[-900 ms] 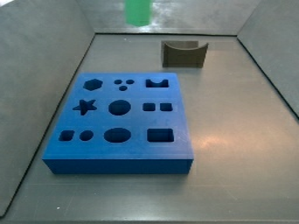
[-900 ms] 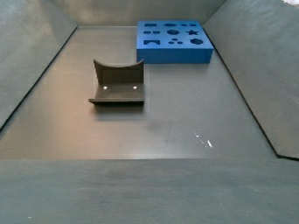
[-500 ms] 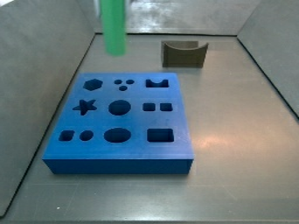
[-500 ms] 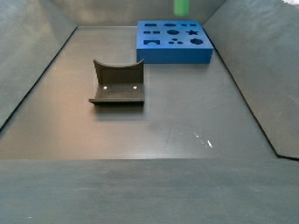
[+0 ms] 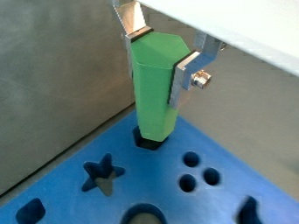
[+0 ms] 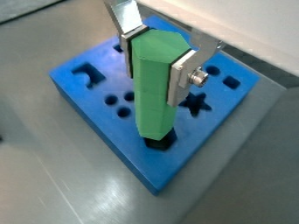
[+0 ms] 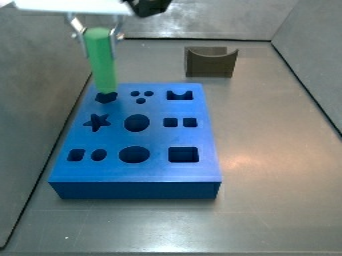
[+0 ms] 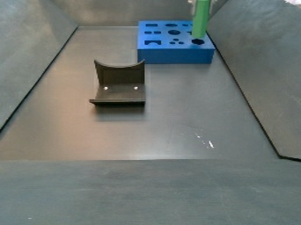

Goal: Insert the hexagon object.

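The end effector (image 5: pixel 162 54) pinches the hexagon object (image 5: pixel 155 87) near its top, silver fingers (image 6: pixel 184 74) pressed to opposite flat sides. It is a bright green, matte, tall, slim six-sided prism, held upright. Its lower end sits at the hexagonal hole in a corner of the blue block (image 7: pixel 139 141), which rests on the worktop (image 7: pixel 267 205); how deep it sits cannot be told.

The robot's two-finger gripper (image 5: pixel 163 54) shows flat silver metal finger plates (image 6: pixel 184 76) with squared edges in both wrist views, one carrying a round silver screw head (image 5: pixel 202 80) on a small projecting tab. In a side view, at the upper left of the frame, the gripper body (image 7: pixel 80 8) appears pale white-grey with a dark rounded part beside it.
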